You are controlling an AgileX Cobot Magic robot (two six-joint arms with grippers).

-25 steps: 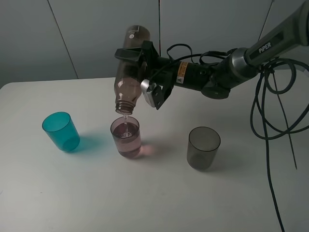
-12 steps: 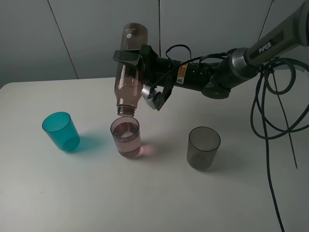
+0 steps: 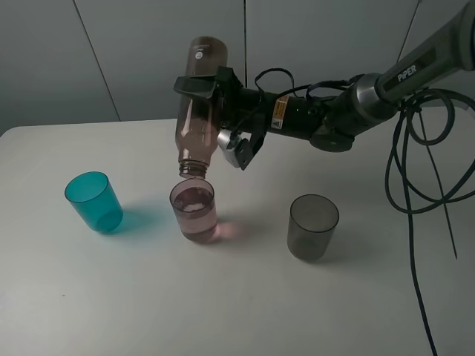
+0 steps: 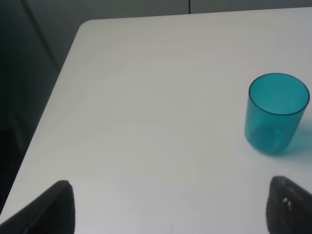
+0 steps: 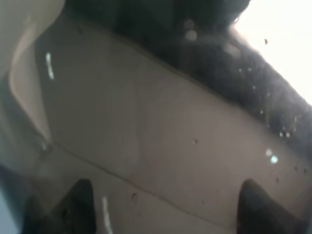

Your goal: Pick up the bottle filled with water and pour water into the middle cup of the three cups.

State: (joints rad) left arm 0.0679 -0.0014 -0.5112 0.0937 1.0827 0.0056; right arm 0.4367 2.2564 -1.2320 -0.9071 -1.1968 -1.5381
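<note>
Blurred across the right wrist view: the bottle (image 5: 146, 131), too close for detail, two dark fingertips (image 5: 78, 204) clipped by the lower edge. Cropped at the left wrist view's lower corners: the left gripper (image 4: 168, 209), tips only. Hidden upper centre in the exterior view: a band of bottle behind the right gripper (image 3: 202, 85). Unreadable there: the yellow label (image 3: 280, 113).

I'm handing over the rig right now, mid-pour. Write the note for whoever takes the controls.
Right pincer: shut on the bottle, held neck-down with its mouth just above the middle cup.
Left pincer: open, empty, over the table near the teal cup.
Cups: teal cup, middle cup and grey cup stand upright in a row.
Done: bottle picked up; middle cup partly filled. No stream shows at the mouth.
Left: judge whether that is enough, then probably right the bottle and set it down clear of the cups.
</note>
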